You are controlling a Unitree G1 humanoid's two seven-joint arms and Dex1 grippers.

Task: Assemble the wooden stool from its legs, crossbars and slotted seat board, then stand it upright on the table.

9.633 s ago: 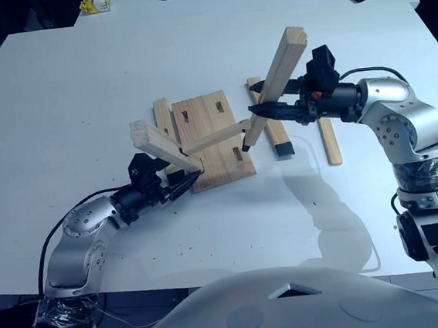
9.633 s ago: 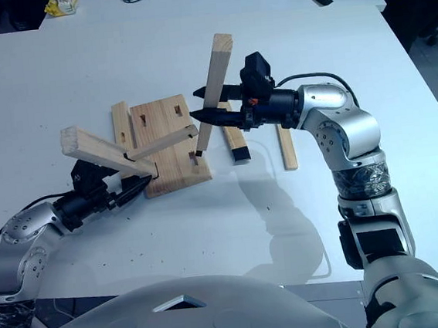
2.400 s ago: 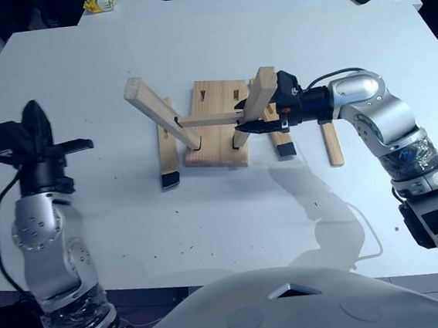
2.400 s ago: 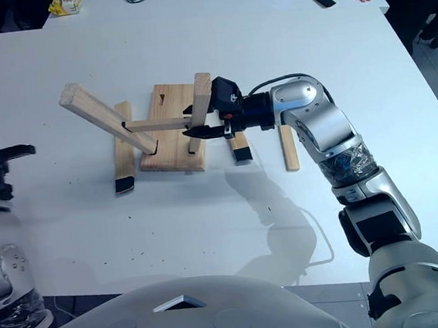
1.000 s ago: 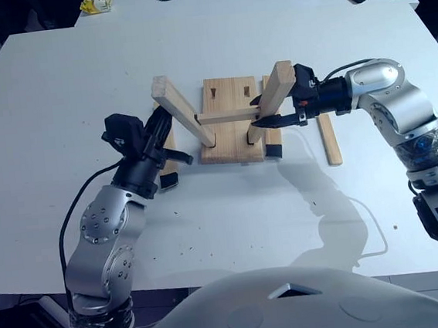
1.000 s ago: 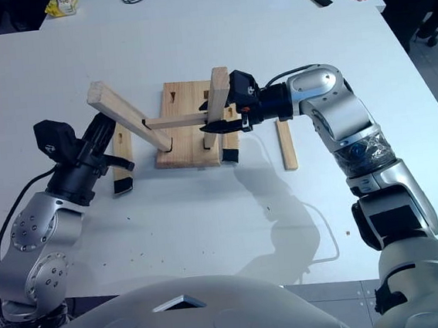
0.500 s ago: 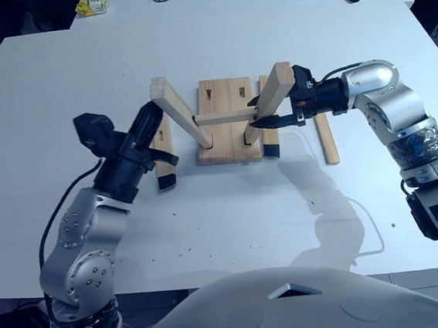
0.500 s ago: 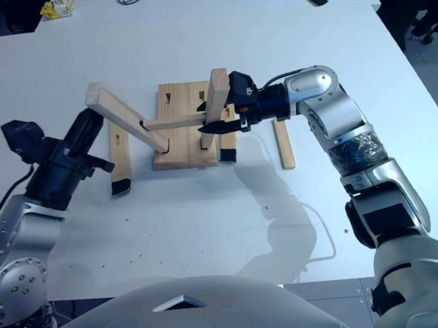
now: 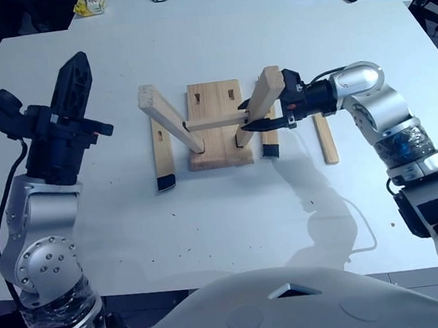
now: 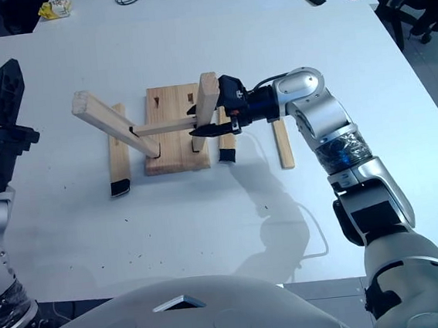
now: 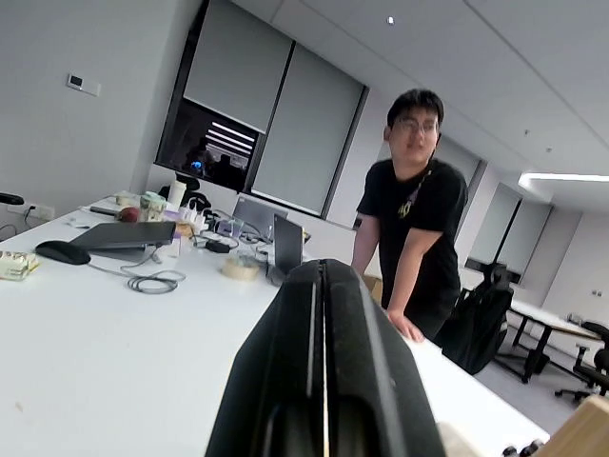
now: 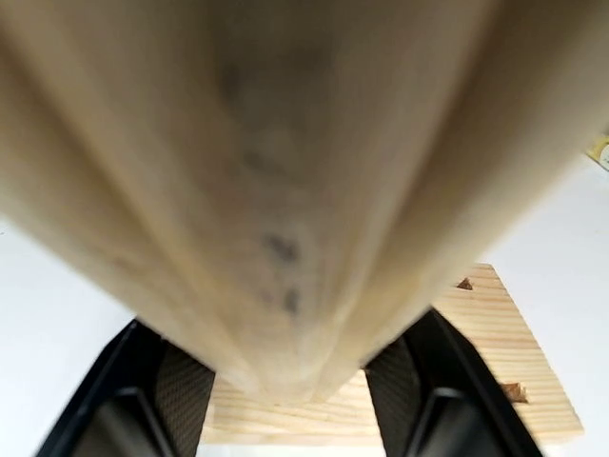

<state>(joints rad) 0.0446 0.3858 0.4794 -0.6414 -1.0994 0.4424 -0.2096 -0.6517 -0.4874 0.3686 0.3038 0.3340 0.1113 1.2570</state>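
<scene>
Clamping a leg point(image 9: 265, 96) that stands on the board point(image 9: 216, 150) is the right hand point(image 9: 250, 116). The left hand point(image 9: 78, 70), pinched together, hovers above the surface point(image 9: 225, 225).

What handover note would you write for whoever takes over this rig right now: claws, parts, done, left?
Left claw: shut, empty, raised high.
Right claw: shut on the right leg.
Done: that leg and the tilted left leg, joined by a crossbar, stand on the seat board.
Left: fit two loose legs and one loose crossbar, then stand the stool upright.
</scene>
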